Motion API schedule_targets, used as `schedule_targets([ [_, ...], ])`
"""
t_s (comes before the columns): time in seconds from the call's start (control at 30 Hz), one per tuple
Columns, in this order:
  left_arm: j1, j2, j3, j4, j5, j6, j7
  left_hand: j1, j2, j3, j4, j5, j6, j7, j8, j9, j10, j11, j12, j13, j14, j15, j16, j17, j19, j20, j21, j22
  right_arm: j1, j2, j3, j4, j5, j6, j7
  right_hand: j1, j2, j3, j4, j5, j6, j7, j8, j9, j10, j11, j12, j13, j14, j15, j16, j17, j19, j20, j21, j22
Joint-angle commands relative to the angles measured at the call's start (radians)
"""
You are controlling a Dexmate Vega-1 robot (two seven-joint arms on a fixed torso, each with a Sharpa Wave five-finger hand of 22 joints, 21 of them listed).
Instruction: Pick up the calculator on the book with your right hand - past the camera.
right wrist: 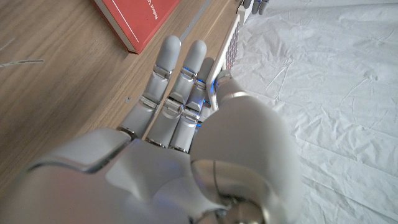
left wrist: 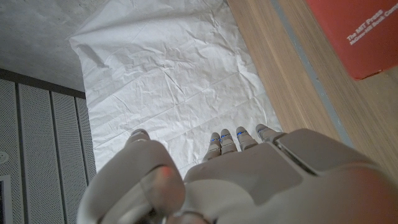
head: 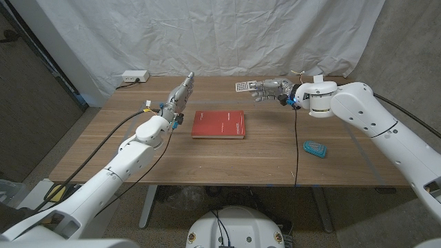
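The red book (head: 218, 125) lies in the middle of the wooden table (head: 275, 162), with nothing on its cover; a corner of the book (right wrist: 140, 18) shows in the right wrist view and the book (left wrist: 360, 34) also shows in the left wrist view. My right hand (head: 270, 89) hangs above the table's far side, beyond the book's right corner. It pinches the light grey calculator (head: 242, 87) between thumb and fingers; the calculator (right wrist: 232, 43) appears edge-on, its keys showing. My left hand (head: 180, 94) is raised left of the book, fingers straight and apart, holding nothing.
A teal object (head: 315, 148) lies on the table's right part, near the right arm. A white box with a cable (head: 134, 76) sits at the back left corner. A white sheet (head: 227, 34) hangs behind the table.
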Motion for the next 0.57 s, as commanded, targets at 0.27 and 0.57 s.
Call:
schedule_targets([
  [0.27, -0.01, -0.015, 0.006, 0.027, -0.001, -0.022, -0.012, 0.005, 0.006, -0.009, 0.001, -0.003, 0.005, 0.0, -0.001, 0.002, 0.002, -0.002, 0.003, 0.005, -0.003, -0.006, 0.003, 0.003, -0.027, -0.025, 0.005, 0.006, 0.016, 0.016, -0.007, 0.032, -0.011, 0.023, 0.01, 0.002, 0.006, -0.001, 0.0, 0.006, 0.013, -0.001, -0.002, 0.004, 0.08, -0.063, 0.002, 0.007, 0.011, -0.033, -0.001, 0.005, -0.002, -0.133, 0.016, -0.001],
  [0.57, 0.01, -0.008, -0.002, -0.005, 0.009, -0.033, 0.008, 0.005, 0.007, -0.01, 0.001, -0.003, 0.005, -0.001, -0.001, 0.002, 0.0, -0.004, 0.002, 0.005, -0.003, -0.006, 0.003, 0.003, -0.027, -0.026, 0.005, 0.005, 0.012, 0.014, -0.011, 0.03, -0.019, 0.032, 0.018, 0.002, 0.004, -0.002, -0.001, 0.006, 0.015, 0.002, -0.003, 0.004, 0.083, -0.063, 0.001, 0.01, 0.015, -0.032, -0.001, 0.006, -0.004, -0.133, 0.024, -0.002],
])
